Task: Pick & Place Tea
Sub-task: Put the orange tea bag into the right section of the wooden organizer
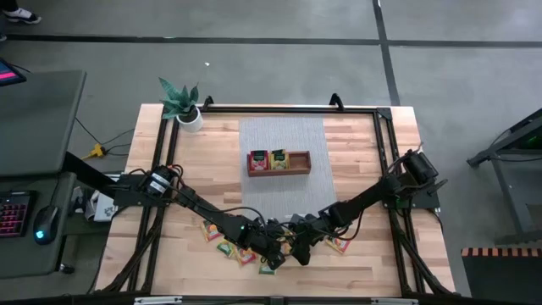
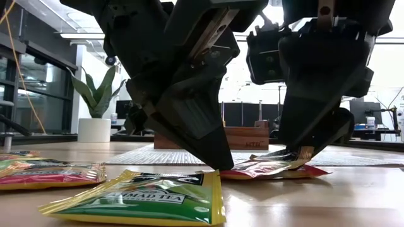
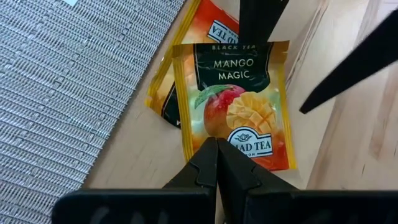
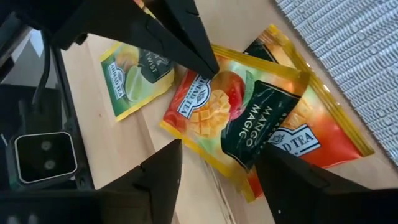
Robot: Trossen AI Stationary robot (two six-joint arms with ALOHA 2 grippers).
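left gripper (image 3: pixel 216 163): fingers pressed together, tip on edge of mango tea packet (image 3: pixel 239 106) | right gripper (image 4: pixel 217 171): spread wide, straddling same packet's opposite edge | packet: flat on counter (image 1: pixel 373 267), atop another packet, beside grey mat (image 3: pixel 56 81)

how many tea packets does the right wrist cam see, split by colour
green packet: 1
orange packets: 2, the mango one and the one under it
total: 3
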